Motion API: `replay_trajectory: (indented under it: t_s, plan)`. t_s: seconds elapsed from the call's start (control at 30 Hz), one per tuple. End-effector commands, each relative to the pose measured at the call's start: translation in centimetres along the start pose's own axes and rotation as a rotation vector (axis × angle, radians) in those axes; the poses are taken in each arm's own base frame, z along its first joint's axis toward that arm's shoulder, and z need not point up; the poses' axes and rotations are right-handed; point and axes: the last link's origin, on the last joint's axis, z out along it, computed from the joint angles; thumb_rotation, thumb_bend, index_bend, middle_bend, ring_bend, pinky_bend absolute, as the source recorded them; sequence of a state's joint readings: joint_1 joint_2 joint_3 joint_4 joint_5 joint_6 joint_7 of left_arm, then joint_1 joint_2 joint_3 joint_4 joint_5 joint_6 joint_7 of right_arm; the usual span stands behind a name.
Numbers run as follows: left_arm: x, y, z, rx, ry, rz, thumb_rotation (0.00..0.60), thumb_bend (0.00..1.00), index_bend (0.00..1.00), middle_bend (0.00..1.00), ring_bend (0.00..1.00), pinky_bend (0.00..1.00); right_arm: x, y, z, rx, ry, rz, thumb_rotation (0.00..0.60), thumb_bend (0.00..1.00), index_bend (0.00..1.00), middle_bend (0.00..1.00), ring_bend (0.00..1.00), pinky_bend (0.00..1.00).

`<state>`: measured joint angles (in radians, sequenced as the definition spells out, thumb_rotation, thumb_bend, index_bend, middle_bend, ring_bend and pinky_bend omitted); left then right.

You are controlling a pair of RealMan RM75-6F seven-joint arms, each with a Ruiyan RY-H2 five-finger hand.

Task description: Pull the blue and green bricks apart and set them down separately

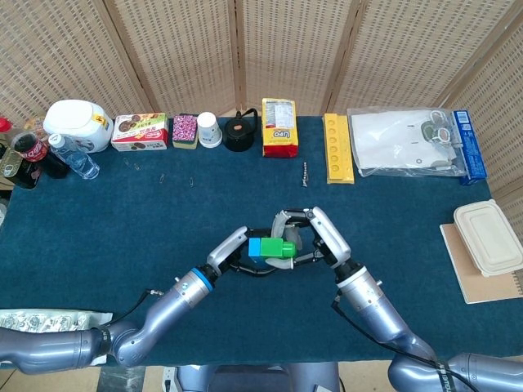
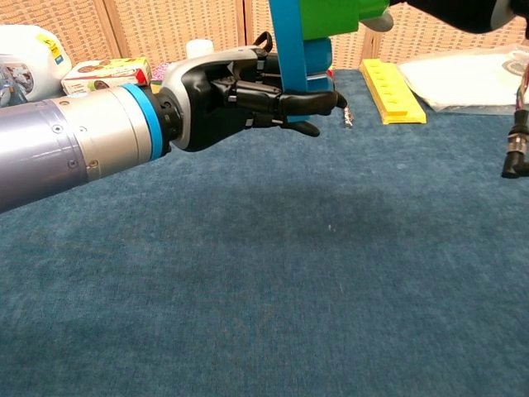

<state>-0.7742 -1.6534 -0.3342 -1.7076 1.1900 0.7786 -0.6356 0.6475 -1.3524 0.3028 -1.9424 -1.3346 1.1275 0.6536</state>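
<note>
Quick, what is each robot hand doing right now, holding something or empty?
Left robot hand: fingers closed around the blue brick.
Right robot hand: holding the green brick, which is not yet pulled off the blue one.
</note>
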Motion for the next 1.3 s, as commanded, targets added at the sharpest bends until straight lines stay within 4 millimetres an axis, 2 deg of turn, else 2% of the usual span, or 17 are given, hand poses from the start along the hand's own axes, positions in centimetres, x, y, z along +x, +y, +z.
replay_trajectory:
  t_s: [0.03,0.37,0.7,1.1,1.3]
  plan:
    - [0.0,0.0,0.1,-0.002,-0.003,0.002,0.6,0.39,0.65,0.44,0.29,0.27,0.0,0.0,-0.1,-0.007,-0.002,0.009,0.6,0.12,0.8,0.74,0.77,0.78]
    - [0.6,0.2,0.1,-0.024,0.019,0.002,0.6,0.4,0.71,0.48,0.35,0.33,0.1,-0.3,-0.1,-0.021,-0.004,0.052,0.6,0.13,0.8,0.74,0.78,0.78]
    - [1.3,0.4,0.0,-0.06,0.036,-0.033,0.6,0.41,0.72,0.49,0.36,0.33,0.3,-0.5,-0.4,-0.058,-0.015,0.158,0.6,0.13,0.8,0.74,0.78,0.79]
    - [2.3,0.3,-0.5,-0.077,0.047,-0.048,0.6,0.41,0.72,0.49,0.36,0.33,0.9,-0.3,-0.6,-0.058,-0.015,0.132,0.6,0.13,0.8,0.74,0.78,0.79]
    - [2.0,0.3,-0.3,-0.083,0.032,-0.038,0.6,0.41,0.73,0.5,0.36,0.35,0.5,-0.1,-0.6,-0.059,-0.031,0.112,0.6,0.13,0.8,0.74,0.78,0.79]
